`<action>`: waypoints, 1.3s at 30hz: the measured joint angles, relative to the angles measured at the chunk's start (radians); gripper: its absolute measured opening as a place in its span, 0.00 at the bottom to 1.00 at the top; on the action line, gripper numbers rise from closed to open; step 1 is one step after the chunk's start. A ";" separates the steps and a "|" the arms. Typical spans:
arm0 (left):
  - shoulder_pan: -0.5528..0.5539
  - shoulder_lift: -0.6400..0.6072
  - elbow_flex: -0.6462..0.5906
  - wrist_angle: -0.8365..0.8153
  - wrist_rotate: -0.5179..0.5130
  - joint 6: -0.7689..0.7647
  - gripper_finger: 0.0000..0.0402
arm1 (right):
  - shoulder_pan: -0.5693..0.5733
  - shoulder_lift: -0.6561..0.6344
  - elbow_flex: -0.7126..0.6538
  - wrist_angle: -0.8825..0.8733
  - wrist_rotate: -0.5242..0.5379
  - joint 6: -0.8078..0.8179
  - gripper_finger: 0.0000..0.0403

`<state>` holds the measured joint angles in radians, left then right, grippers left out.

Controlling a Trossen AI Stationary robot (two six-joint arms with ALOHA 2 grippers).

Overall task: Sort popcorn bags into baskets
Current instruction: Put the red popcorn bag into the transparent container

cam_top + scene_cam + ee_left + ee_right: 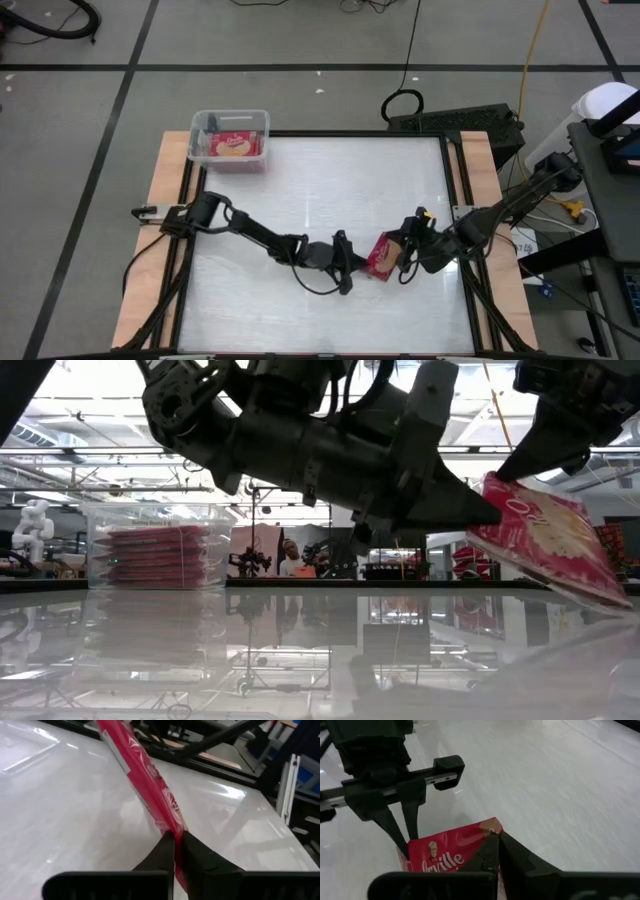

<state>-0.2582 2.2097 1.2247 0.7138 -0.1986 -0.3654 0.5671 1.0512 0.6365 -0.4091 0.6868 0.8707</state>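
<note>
Both grippers meet on one popcorn bag (pixel 383 257) just right of centre on the table (pixel 320 200), held off the surface and tilted. Left gripper (pixel 174 845) has its jaws pinched narrow on the bag's near edge; right gripper (pixel 498 842) is clamped on the opposite corner. Basket (pixel 230 139) sits at 11 o'clock w/ a stack of bags (pixel 155 555) already in. Looks mostly done: no other loose bags visible, so this one seems the last to go
</note>
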 joint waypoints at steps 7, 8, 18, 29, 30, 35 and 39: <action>0.027 -0.004 0.000 -0.091 0.042 0.032 0.09 | 0.000 0.012 0.000 0.004 -0.008 0.002 0.01; 0.032 -0.014 0.000 -0.118 0.056 0.041 0.09 | 0.000 0.003 0.000 0.008 -0.011 -0.001 0.02; 0.034 -0.196 0.000 -0.485 0.082 0.224 0.05 | 0.001 -0.093 0.000 0.008 -0.064 -0.036 0.26; 0.025 -0.413 0.000 -0.867 0.086 0.372 0.03 | 0.001 -0.118 -0.002 0.035 -0.087 -0.143 0.42; 0.021 -0.423 0.000 -0.890 0.088 0.388 0.04 | 0.001 -0.112 -0.004 0.050 -0.087 -0.155 0.43; 0.002 -0.453 -0.001 -0.983 0.094 0.409 0.04 | 0.005 -0.085 -0.091 0.231 -0.092 -0.226 0.46; -0.009 -0.452 -0.001 -1.050 0.093 0.402 0.02 | 0.004 -0.053 -0.228 0.529 -0.142 -0.276 0.49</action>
<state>-0.2675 1.7582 1.2240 -0.3363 -0.1055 0.0371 0.5709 0.9983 0.4081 0.1204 0.5446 0.5943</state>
